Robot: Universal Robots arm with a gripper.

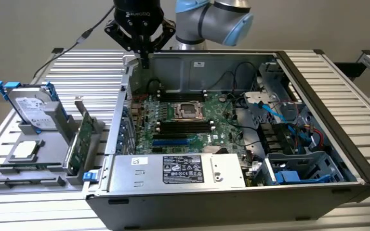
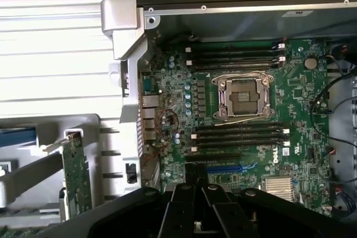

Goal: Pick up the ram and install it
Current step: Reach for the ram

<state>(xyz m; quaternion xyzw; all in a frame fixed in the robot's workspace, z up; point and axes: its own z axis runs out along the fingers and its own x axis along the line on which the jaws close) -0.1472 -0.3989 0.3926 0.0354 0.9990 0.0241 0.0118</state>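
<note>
The gripper [image 1: 144,61] hung over the back corner of the open case [image 1: 204,207], towards the exterior view's left. Its fingers were drawn together with nothing between them, the tips just above the case wall. Inside lay the board [image 1: 148,130] with its bare socket [image 1: 188,110] and dark slots [image 1: 185,126]. The ram [image 1: 25,167] sat in the grey tray [image 1: 5,185] outside the case, well apart from the gripper, just beside the chip [image 1: 25,150] and near the upright card [image 1: 82,139].
</note>
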